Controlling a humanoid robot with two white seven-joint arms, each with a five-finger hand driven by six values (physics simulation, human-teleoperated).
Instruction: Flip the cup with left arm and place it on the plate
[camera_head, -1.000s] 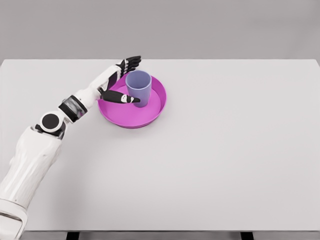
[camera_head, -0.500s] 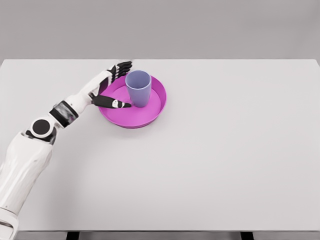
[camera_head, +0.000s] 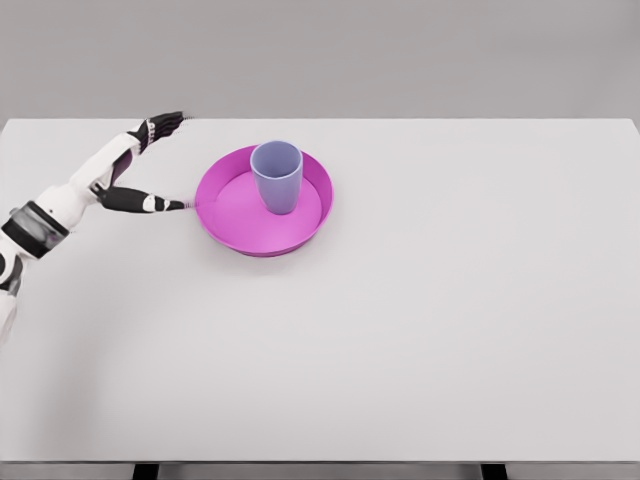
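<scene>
White table (camera_head: 420, 330), flat, fills most of the view. Only one thing sits directly on it: magenta plate (camera_head: 232, 222), round with a raised rim, just right of the left hand (camera_head: 128, 170); thumb tip almost at its left rim. Table surface below and right of the hand is plain white.

Single view only, from the robot's head, set high and tilted down across the white table (camera_head: 420, 330). It faces the far grey wall (camera_head: 400, 50). Stands well back: the table's far edge and both far corners show, the near edge at the bottom. The plate (camera_head: 240, 235) sits left of centre.
</scene>
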